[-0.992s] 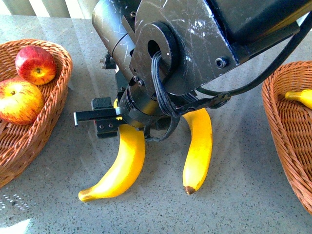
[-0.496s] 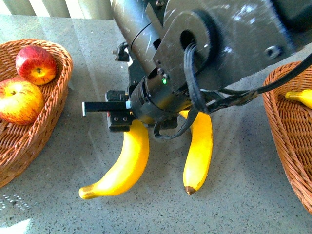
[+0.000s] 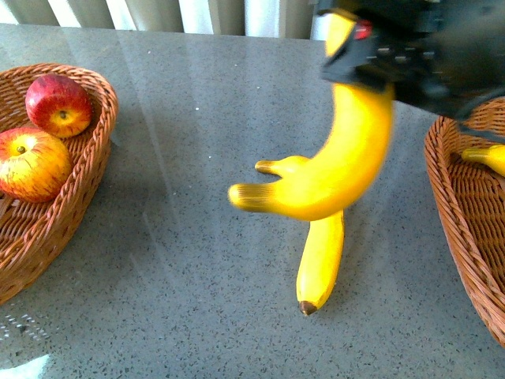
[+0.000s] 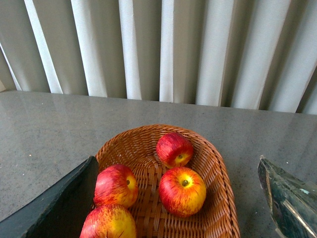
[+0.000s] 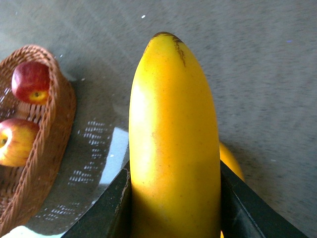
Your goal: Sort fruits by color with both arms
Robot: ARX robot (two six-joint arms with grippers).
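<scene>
My right gripper (image 3: 371, 55) at the upper right is shut on a yellow banana (image 3: 347, 158), which hangs clear of the table with its brown tip pointing left. In the right wrist view this banana (image 5: 173, 139) fills the gap between the dark fingers (image 5: 106, 208). A second banana (image 3: 319, 257) lies on the table under it. Four red apples (image 3: 57, 104) (image 3: 31, 164) rest in the left wicker basket (image 3: 99, 150). The left wrist view shows several apples (image 4: 182, 191) in that basket (image 4: 218, 168), with my left gripper (image 4: 177, 198) open above them and holding nothing.
A right wicker basket (image 3: 465, 237) at the table's right edge holds another banana (image 3: 485, 156). Grey stone tabletop (image 3: 173, 260) lies between the baskets. Vertical blinds (image 4: 158, 49) stand behind the table's far edge.
My right arm has gone up and to the right, lifting the left banana off the table. The other banana stayed where it lay.
</scene>
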